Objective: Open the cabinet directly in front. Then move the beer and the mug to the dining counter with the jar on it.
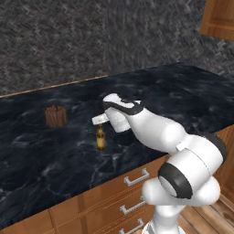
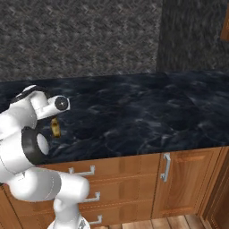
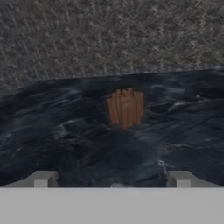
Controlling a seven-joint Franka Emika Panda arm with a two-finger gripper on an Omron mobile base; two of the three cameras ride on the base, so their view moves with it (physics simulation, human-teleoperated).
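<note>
Where the pincer (image 1: 101,121) hangs spread wide — beer (image 1: 100,138) upright beneath it.
Jar (image 1: 55,116) beyond, apart, same tabletop (image 1: 173,91).

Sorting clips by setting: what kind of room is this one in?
Most likely a kitchen, rendered: a long dining counter with a black veined marble top over wooden drawers with silver handles, and a beer and a ribbed jar standing on it.

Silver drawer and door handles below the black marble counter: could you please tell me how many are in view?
4: three horizontal silver drawer handles stacked under the robot arm, top, middle, bottom, and one vertical silver door handle to their right. The arm may hide others.
</note>
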